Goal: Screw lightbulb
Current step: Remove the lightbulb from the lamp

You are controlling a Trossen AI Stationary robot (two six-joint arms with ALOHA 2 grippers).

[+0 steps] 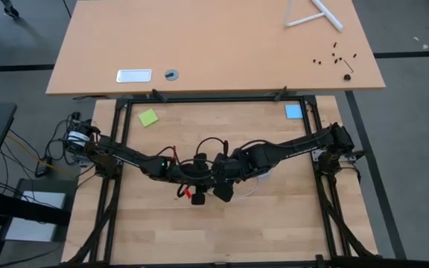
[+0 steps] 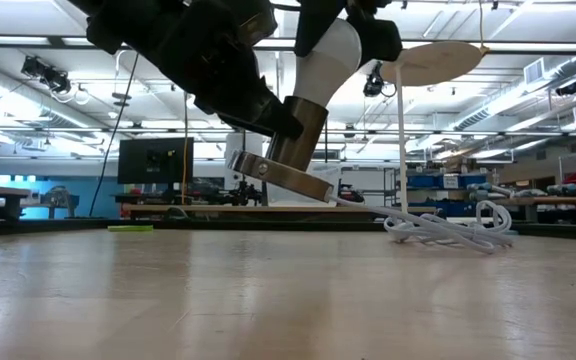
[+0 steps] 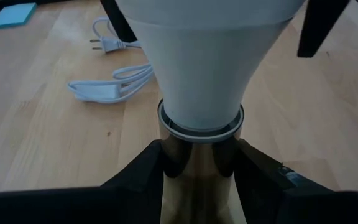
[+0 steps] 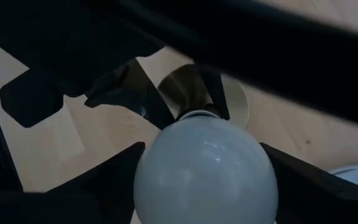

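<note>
Low view has the lightbulb [image 2: 330, 58] seated in the socket [image 2: 290, 150], lifted off the table [image 2: 288, 300]: my left hand [image 3: 197, 168] pinches the socket, my right hand [image 4: 204, 168] cups the bulb, and final tightening looks left.

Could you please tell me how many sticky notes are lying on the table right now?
2: a green sticky note near the table's far-left corner and a blue sticky note near its far-right corner. The arms at the middle may hide others.

A light wooden table [image 1: 274, 223] carries a green note [image 1: 148, 117], a blue note [image 1: 293, 112] and a coiled white cord [image 3: 114, 87].
</note>
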